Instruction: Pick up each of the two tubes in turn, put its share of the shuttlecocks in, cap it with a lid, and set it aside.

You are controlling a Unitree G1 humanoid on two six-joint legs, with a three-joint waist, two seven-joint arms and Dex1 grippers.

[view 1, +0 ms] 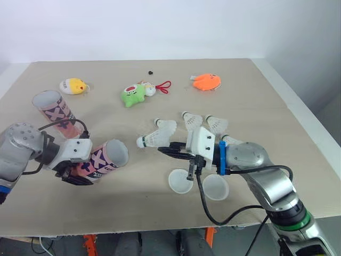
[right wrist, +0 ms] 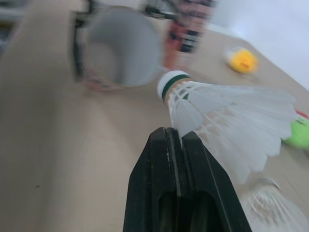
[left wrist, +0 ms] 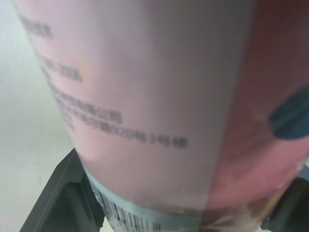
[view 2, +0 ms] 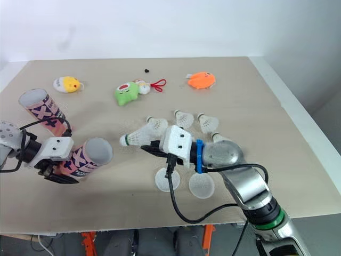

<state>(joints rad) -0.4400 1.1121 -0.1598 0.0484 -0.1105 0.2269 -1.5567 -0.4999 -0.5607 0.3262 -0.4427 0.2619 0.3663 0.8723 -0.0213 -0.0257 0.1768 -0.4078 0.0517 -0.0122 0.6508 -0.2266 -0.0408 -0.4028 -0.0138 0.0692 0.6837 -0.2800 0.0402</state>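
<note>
My left gripper (view 1: 81, 170) is shut on a pink patterned tube (view 1: 101, 160), which it holds tilted with the open mouth (view 1: 116, 153) facing right. That tube's wall (left wrist: 145, 96) sits between the black fingers (left wrist: 60, 195). My right gripper (view 1: 163, 149) is shut on the feather skirt of a white shuttlecock (view 1: 156, 138), whose cork points left at the tube mouth (right wrist: 123, 46). A second pink tube (view 1: 53, 109) stands upright at the left. Four more shuttlecocks (view 1: 192, 120) lie beside the right arm. Two clear lids (view 1: 181, 181) rest under it.
Soft toys lie across the far half of the table (view 1: 266, 106): yellow (view 1: 73, 85), green with a red loop (view 1: 133, 95), orange (view 1: 206, 81). A small black bit (view 1: 151, 71) is farther back. The table's right edge is close to the right arm.
</note>
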